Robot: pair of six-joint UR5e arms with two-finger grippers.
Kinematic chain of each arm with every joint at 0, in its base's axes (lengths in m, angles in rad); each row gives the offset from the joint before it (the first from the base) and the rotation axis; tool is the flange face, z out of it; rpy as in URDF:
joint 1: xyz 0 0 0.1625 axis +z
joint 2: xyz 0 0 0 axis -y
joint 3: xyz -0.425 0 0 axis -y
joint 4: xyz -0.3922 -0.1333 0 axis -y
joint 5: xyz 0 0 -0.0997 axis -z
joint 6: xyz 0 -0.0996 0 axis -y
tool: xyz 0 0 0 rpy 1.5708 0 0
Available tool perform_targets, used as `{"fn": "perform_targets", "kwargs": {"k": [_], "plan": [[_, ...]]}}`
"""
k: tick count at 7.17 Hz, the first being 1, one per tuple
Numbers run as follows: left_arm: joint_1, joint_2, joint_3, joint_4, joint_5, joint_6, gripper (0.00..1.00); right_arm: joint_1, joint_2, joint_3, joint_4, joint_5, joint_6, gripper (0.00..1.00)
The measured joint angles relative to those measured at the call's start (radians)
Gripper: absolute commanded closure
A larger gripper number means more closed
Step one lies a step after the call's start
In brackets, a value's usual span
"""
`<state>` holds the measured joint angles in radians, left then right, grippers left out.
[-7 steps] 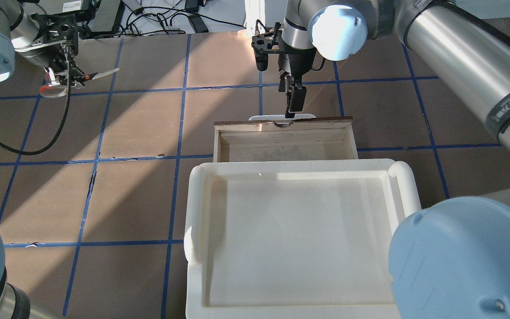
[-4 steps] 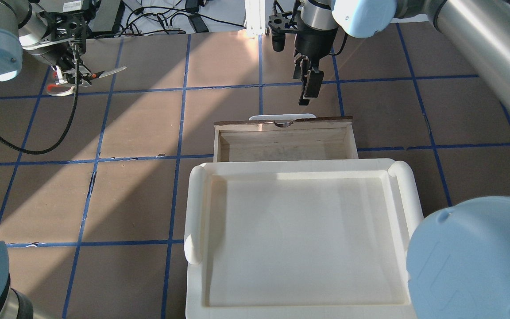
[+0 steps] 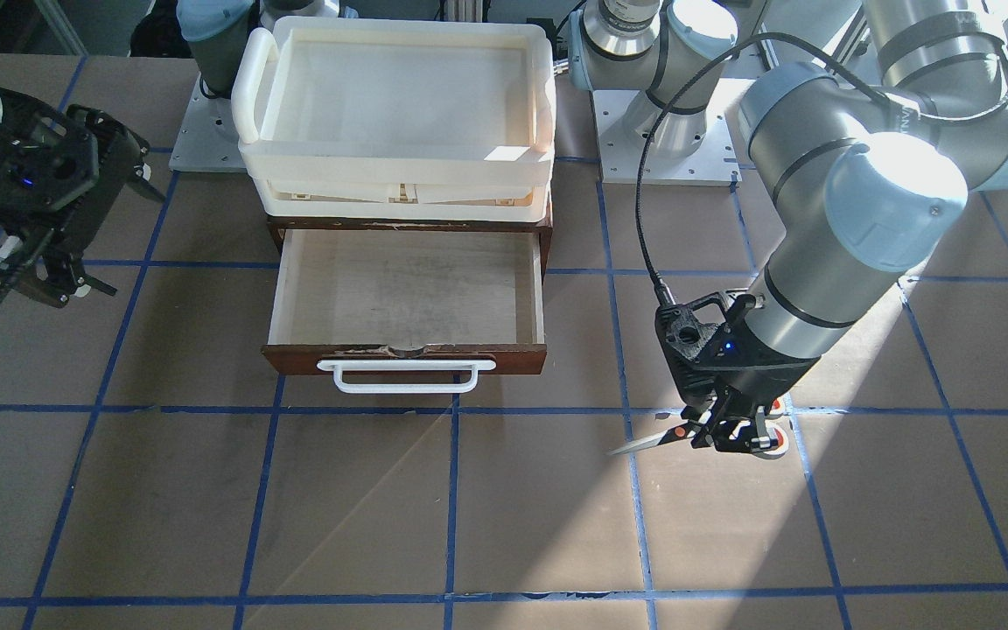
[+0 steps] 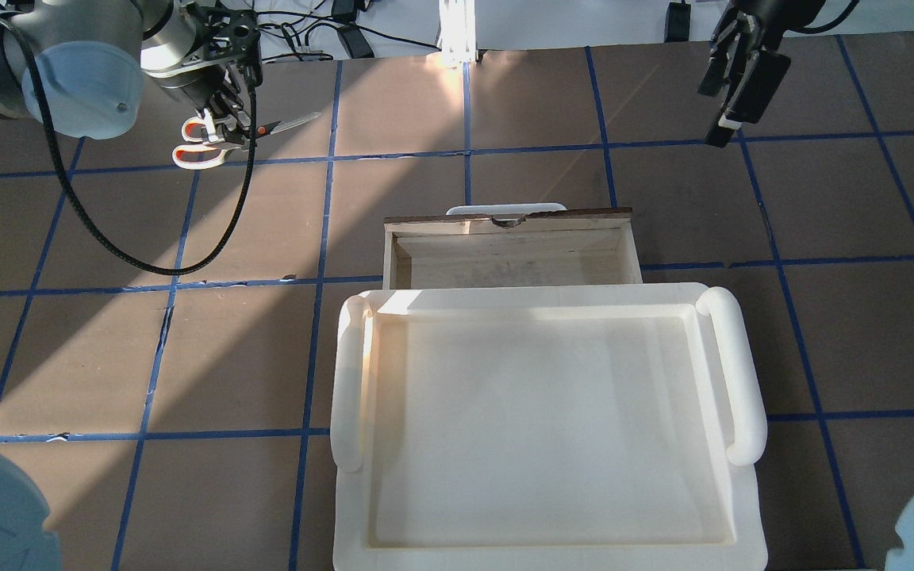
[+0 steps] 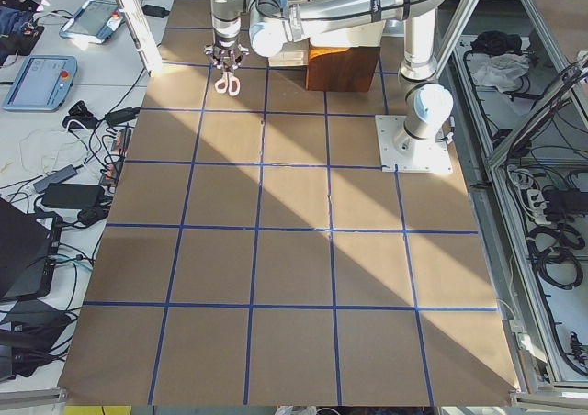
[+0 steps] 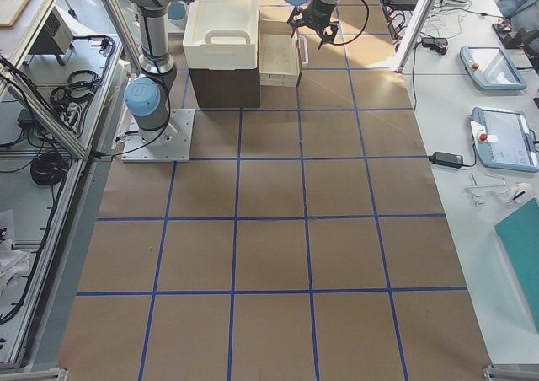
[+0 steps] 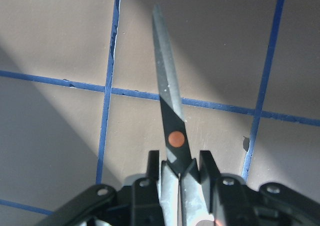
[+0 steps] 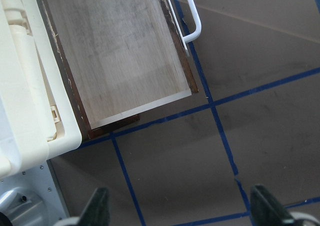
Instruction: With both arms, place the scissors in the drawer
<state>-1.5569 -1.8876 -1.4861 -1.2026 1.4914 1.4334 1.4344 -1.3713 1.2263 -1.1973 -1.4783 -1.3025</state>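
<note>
The scissors (image 4: pixel 274 125) have dark blades and orange-lined loops. My left gripper (image 4: pixel 228 133) is shut on them near the pivot and holds them above the table, far left of the drawer. In the left wrist view the blades (image 7: pixel 167 96) point forward from between the fingers. The front view shows the scissors (image 3: pixel 648 444) to the right of the drawer. The drawer (image 4: pixel 505 224) stands pulled open with a pale, empty inside and a white bar handle (image 3: pixel 405 376). My right gripper (image 4: pixel 723 111) is open and empty, up off the table far right of the drawer (image 8: pixel 120 51).
A cream-white plastic tray (image 4: pixel 350 381) sits on the brown cabinet above the drawer. The table is brown with blue tape lines. A black cable (image 4: pixel 108 246) hangs from the left wrist. Cables and equipment lie past the far edge.
My right gripper has left the drawer handle and swung up and far to the right. My left gripper has carried the scissors to the right, toward the drawer. The drawer stays open.
</note>
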Motion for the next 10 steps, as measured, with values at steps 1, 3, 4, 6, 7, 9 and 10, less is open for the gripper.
{"fn": "perform_targets", "kwargs": {"k": [1, 3, 4, 6, 7, 9, 10], "plan": [[-0.055, 0.010, -0.006, -0.005, 0.001, -0.053, 1.00, -0.005, -0.034, 0.027, 0.004, -0.025, 0.155, 0.00], [-0.147, 0.038, -0.039, -0.016, 0.003, -0.154, 1.00, -0.009, -0.066, 0.047, -0.025, -0.066, 0.476, 0.00], [-0.189, 0.052, -0.061, -0.018, 0.004, -0.195, 1.00, -0.010, -0.077, 0.050, -0.064, -0.112, 0.620, 0.00], [-0.260, 0.072, -0.098, -0.018, 0.003, -0.255, 1.00, -0.009, -0.121, 0.061, -0.104, -0.149, 0.837, 0.00], [-0.292, 0.078, -0.108, -0.018, 0.003, -0.269, 1.00, -0.005, -0.152, 0.078, -0.109, -0.144, 0.940, 0.00], [-0.349, 0.078, -0.114, -0.019, 0.002, -0.301, 1.00, 0.009, -0.190, 0.112, -0.134, -0.071, 1.106, 0.00], [-0.371, 0.072, -0.116, -0.020, 0.002, -0.310, 1.00, 0.013, -0.201, 0.120, -0.140, -0.056, 1.136, 0.00]]}}
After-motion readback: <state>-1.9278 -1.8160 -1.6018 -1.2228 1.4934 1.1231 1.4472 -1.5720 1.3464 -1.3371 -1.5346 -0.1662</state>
